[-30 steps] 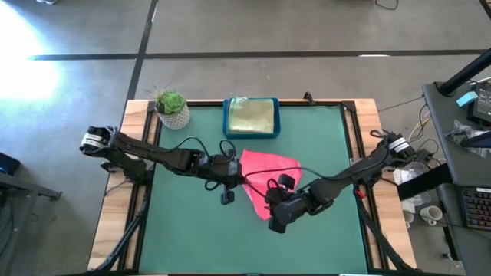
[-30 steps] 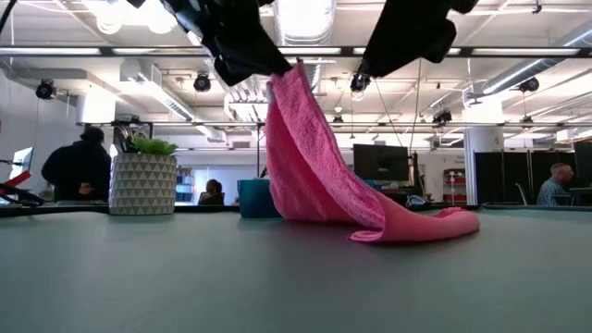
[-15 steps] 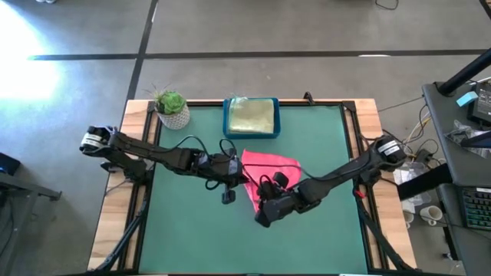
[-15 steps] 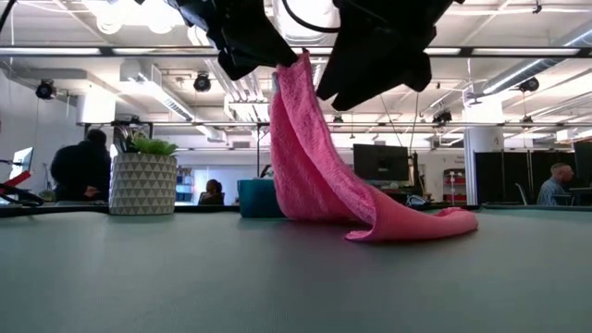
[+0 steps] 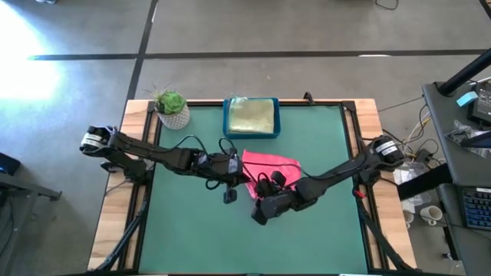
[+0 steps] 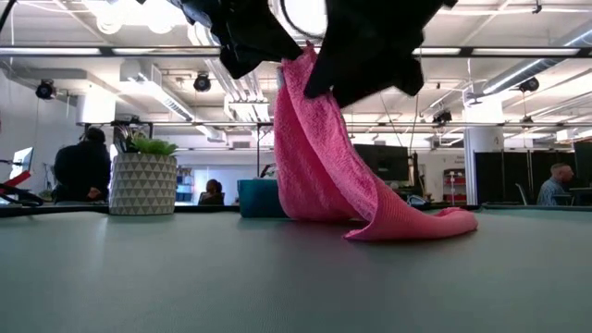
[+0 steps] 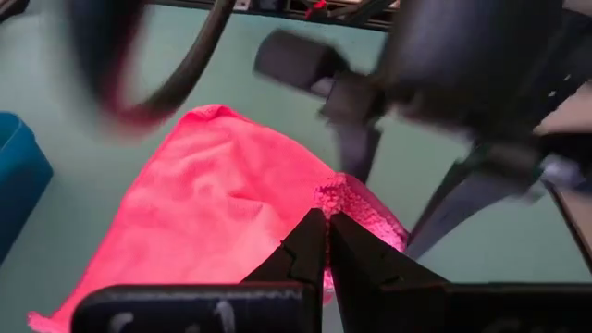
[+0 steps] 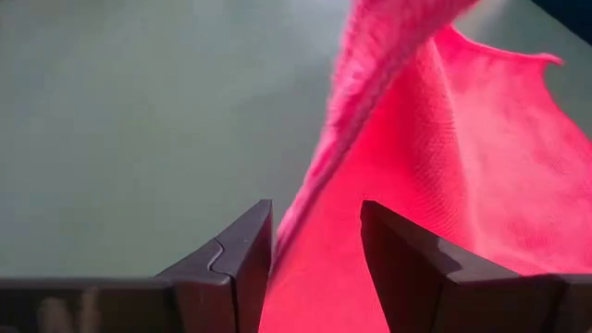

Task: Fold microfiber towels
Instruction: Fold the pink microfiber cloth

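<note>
A hot pink towel (image 5: 274, 163) hangs from my left gripper (image 7: 326, 242) over the middle of the table, and that gripper is shut on it. The towel's lower part (image 6: 421, 223) lies on the green mat. In the low view the left gripper (image 6: 277, 54) is above the towel's top. My right gripper (image 8: 314, 248) is open, with one finger on each side of the towel's hanging edge (image 8: 319, 176). Seen from above, the right gripper (image 5: 258, 213) covers the towel's near tip. My left gripper pinches a bunched corner of the towel (image 7: 349, 198) between its two fingers, coming slanting down from the table's left side. The towel hangs slack below the fingers, its far part resting on the mat. My right gripper straddles the hanging edge; I cannot tell whether a finger touches it.
A blue tray (image 5: 227, 119) with a folded yellowish cloth (image 5: 252, 116) stands at the far middle of the mat. A potted plant (image 5: 172, 109) sits at the far left corner. People show in the room behind (image 6: 81, 166).
My right gripper has moved toward the table's left, sunk a little and rolled, coming up to the towel's hanging edge beside the left gripper. The towel stays hanging from the left gripper.
</note>
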{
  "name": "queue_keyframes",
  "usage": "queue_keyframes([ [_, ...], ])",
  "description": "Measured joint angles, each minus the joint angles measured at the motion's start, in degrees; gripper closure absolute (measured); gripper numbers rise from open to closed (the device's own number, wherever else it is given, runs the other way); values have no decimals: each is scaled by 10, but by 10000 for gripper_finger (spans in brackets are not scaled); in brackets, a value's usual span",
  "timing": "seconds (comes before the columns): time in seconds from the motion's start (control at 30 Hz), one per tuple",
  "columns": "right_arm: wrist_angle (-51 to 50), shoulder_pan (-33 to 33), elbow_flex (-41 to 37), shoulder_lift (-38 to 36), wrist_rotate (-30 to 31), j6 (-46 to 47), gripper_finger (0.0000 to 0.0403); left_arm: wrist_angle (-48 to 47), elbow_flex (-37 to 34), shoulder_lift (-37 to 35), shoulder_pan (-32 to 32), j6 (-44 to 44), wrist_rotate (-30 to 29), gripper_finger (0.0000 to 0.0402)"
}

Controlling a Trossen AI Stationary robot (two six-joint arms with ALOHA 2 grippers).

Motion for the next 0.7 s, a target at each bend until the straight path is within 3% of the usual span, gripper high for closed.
queue_keyframes([
  [0.27, -19, -1, 0, 30, -4, 25, 249, 4, 0, 0, 0, 0, -13, 401],
  [0.7, -125, 7, 0, 39, -18, 69, 300, 6, 0, -39, 7, 0, -43, 401],
])
